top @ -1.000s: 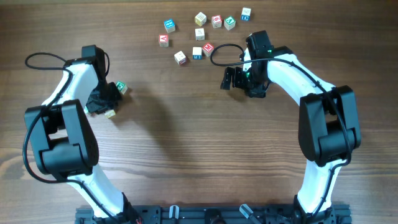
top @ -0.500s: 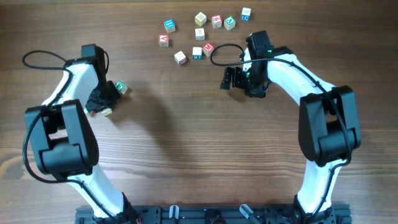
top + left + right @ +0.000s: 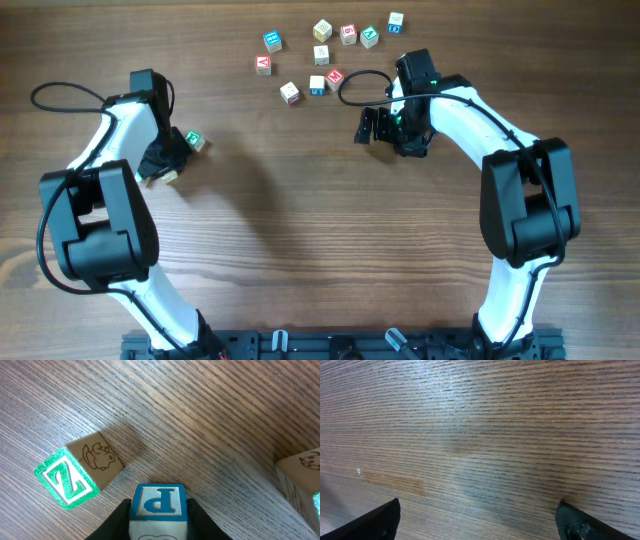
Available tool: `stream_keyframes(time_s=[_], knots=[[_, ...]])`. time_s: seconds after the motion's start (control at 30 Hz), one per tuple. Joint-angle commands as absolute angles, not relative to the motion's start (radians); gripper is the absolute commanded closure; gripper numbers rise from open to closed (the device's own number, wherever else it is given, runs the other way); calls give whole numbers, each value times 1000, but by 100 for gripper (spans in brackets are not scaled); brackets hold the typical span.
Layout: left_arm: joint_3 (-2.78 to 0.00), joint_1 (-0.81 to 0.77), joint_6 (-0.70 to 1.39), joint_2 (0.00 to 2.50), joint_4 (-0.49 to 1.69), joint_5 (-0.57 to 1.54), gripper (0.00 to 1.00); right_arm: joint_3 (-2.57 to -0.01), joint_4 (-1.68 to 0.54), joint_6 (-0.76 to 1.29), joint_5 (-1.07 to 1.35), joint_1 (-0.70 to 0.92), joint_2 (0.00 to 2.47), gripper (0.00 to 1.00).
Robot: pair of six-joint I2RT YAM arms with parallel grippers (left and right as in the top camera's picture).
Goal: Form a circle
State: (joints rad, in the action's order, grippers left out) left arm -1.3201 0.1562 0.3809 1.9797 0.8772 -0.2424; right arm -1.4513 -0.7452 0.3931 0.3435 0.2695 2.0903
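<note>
Wood-grain table all around. Over on the left, the left gripper has its jaws clamped on a blue P cube. Just beside that on the left sits a green Z cube turned at an angle, and a third pale cube is off to the right, so it's a loose three-cube cluster. Top middle there's a scatter of letter cubes. The right gripper hangs over bare wood with its jaws wide apart.

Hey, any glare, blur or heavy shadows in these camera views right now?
Right wrist: a pale glare patch on the table near the top. Left wrist: sharp; the green Z cube throws a soft shadow up-right, and the blue P cube is crisp between the fingers. Overhead: even light, only faint shadows, no glare.
</note>
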Motion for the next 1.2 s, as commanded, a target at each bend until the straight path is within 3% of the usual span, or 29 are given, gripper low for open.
stream_keyframes(time_s=[0.0, 0.5, 1.17], knots=[[-1314, 155, 401, 1991, 875, -260, 71, -1416, -733, 396, 348, 278, 2123, 0], [-1314, 155, 401, 1991, 902, -264, 75, -1416, -726, 396, 348, 278, 2123, 0], [-1314, 155, 402, 1991, 909, -284, 62, -1416, -719, 396, 344, 277, 2123, 0]])
